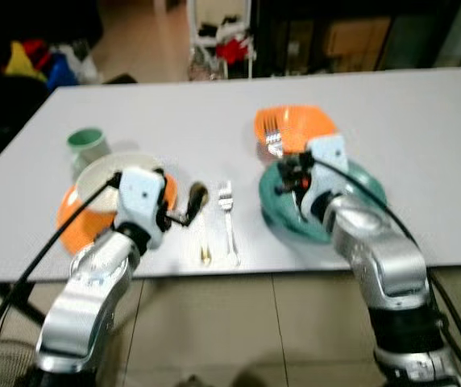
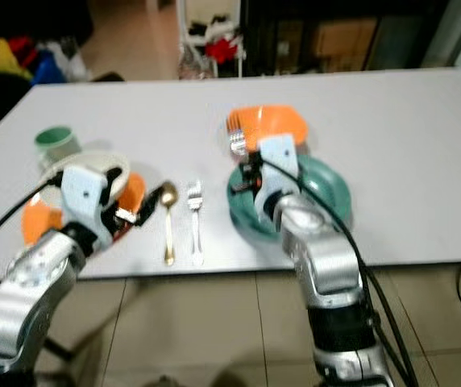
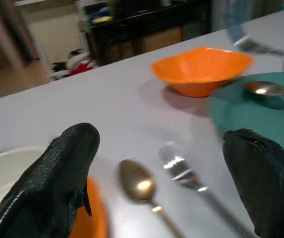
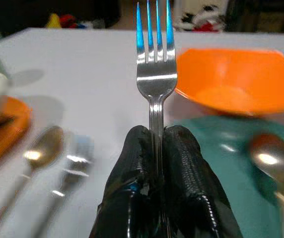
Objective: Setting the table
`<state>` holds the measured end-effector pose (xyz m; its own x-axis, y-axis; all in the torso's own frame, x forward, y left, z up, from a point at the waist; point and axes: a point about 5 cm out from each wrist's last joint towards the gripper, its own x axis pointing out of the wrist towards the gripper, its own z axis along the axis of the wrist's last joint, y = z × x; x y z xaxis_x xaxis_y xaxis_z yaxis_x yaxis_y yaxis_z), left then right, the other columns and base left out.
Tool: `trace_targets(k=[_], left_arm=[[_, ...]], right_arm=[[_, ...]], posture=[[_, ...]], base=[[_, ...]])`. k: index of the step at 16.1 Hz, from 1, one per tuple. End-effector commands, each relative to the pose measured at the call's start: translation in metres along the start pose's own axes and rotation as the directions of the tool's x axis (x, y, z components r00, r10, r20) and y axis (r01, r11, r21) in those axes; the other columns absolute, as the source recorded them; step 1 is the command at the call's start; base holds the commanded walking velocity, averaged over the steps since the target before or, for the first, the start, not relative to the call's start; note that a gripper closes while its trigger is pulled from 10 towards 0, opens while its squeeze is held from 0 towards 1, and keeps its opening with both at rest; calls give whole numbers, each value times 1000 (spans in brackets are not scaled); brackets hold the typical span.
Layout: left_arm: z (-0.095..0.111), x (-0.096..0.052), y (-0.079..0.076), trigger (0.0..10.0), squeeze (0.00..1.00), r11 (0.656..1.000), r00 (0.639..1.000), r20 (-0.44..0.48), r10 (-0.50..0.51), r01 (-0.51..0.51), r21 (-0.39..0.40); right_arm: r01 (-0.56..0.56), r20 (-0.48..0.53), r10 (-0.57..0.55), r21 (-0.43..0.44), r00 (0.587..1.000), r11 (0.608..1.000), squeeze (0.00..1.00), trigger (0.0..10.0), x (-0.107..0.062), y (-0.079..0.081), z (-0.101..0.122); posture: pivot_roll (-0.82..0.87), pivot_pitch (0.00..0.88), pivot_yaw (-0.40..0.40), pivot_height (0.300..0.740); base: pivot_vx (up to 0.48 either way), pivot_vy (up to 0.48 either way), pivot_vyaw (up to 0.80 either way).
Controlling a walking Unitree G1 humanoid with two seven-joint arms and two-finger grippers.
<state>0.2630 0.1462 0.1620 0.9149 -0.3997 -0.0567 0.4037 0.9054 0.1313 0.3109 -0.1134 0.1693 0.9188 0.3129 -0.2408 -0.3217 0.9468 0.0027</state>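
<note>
White table (image 1: 424, 145) spans the view, with dark shelving and clutter behind it. Above the teal plate (image 1: 367, 189) the right gripper (image 4: 154, 148) pinches a fork (image 4: 156, 59) by its handle, fingers closed tight on it, tines pointing up and away toward the orange bowl (image 1: 307, 125) that sits just behind the plate. A spoon (image 4: 268, 156) lies on the plate. Left of the plate, a second fork (image 1: 229, 218) and a gold spoon (image 1: 202, 222) lie side by side on the table near its front edge. The left gripper (image 3: 157, 163) hovers beside that spoon with its fingers spread wide, holding nothing. Under that arm a white bowl (image 1: 101, 173) sits on an orange plate (image 1: 73, 226), and a green cup (image 1: 87, 143) stands just behind them.
</note>
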Motion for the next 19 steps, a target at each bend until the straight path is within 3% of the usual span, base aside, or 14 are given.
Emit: trace_targets(k=[1,4,8,12,14,19], left_arm=[[1,-2,-4,10000,0,999,998,9,-55,55,-2],[3,-1,-9,10000,0,988,988,12,-155,155,-1],[0,-7,-23,10000,0,945,945,-32,-327,327,-7],[0,-7,-25,10000,0,933,932,-40,-360,360,-9],[1,-7,-24,10000,0,930,929,-43,-368,368,-5],[3,-17,-31,10000,0,890,889,-57,-455,455,-21]], right_arm=[[57,-38,-56,17,998,998,0,10000,2,-8,-1],[120,-116,-116,33,986,992,0,10000,11,-16,-6],[123,-204,-106,75,973,990,0,10000,30,-28,-16],[84,-254,-57,96,965,992,0,10000,50,-32,-21],[85,-263,-65,64,963,994,0,10000,58,-37,-20],[98,-299,-78,54,951,994,0,10000,69,-45,-25]], posture=[[87,0,72,740],[83,0,74,740],[75,0,89,740],[80,0,93,740],[94,0,90,740],[118,0,97,740]], base=[[0,0,0],[0,0,0],[0,0,0],[0,0,0],[0,0,0],[0,0,0]])
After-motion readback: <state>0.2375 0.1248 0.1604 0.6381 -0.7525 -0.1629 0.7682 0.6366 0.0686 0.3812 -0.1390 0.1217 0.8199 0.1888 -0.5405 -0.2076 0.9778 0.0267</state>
